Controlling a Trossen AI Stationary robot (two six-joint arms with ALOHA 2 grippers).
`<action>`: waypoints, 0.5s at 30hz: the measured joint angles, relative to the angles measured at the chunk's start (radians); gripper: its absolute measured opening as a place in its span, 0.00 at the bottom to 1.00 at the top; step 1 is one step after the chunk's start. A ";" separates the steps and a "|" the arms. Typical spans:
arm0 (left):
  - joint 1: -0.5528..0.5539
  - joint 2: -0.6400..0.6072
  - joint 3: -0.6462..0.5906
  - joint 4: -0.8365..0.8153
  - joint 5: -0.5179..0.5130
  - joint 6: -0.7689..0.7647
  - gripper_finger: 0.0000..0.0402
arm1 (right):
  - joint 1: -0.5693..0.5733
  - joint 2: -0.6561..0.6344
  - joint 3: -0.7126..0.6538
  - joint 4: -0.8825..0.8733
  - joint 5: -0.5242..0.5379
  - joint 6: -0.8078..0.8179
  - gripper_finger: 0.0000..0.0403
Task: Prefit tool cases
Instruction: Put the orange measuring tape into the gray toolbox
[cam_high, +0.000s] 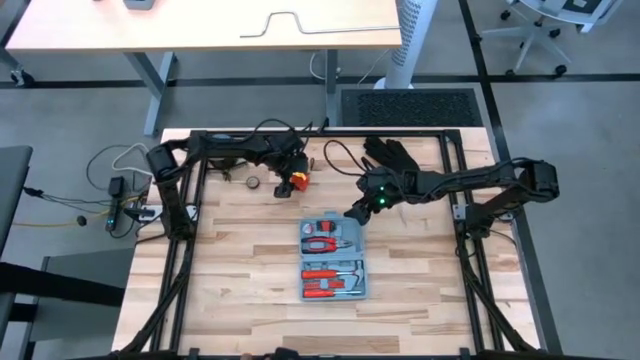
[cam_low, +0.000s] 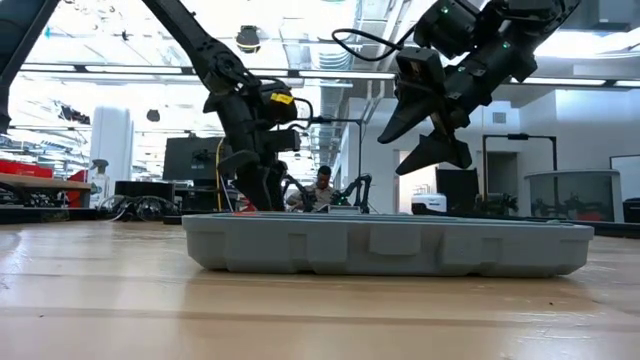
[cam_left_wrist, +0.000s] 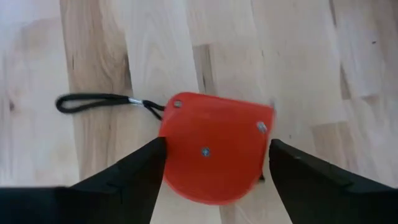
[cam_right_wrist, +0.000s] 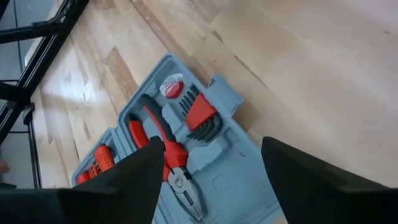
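The light-blue tool case (cam_high: 335, 258) lies open on the wooden table, with red-handled tools in its slots; its grey wall (cam_low: 385, 245) fills the low view. My right gripper (cam_high: 357, 211) hangs open above the case's far right corner (cam_right_wrist: 214, 93), clear of it (cam_low: 428, 135). A red tape measure (cam_left_wrist: 214, 146) with a black wrist cord (cam_left_wrist: 93, 102) lies flat on the table beyond the case (cam_high: 298, 183). My left gripper (cam_left_wrist: 216, 155) is down on it, its fingers closed against its two sides. My left gripper pinches the red tape measure between its two fingers, one finger on each of two opposite edges of the body (cam_left_wrist: 166, 146). The fingers come from above, pointing down. The tape measure lies flat on the table, its cord slack beside it.
A black glove (cam_high: 390, 155) lies at the table's far right. A small round part (cam_high: 252, 182) sits left of the tape measure. Black frame rails (cam_high: 190, 220) run along the table's left, right and far edges. Bare wood lies left and right of the case.
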 joint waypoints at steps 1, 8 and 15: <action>0.003 0.005 0.001 0.004 -0.001 0.008 0.68 | 0.000 0.000 0.000 0.000 -0.001 0.000 0.68; 0.014 0.006 0.024 -0.017 0.004 0.004 0.68 | 0.000 0.000 0.000 -0.001 -0.003 0.001 0.68; 0.018 0.006 0.051 -0.031 0.058 0.109 0.68 | 0.000 0.000 0.000 0.000 -0.003 0.000 0.68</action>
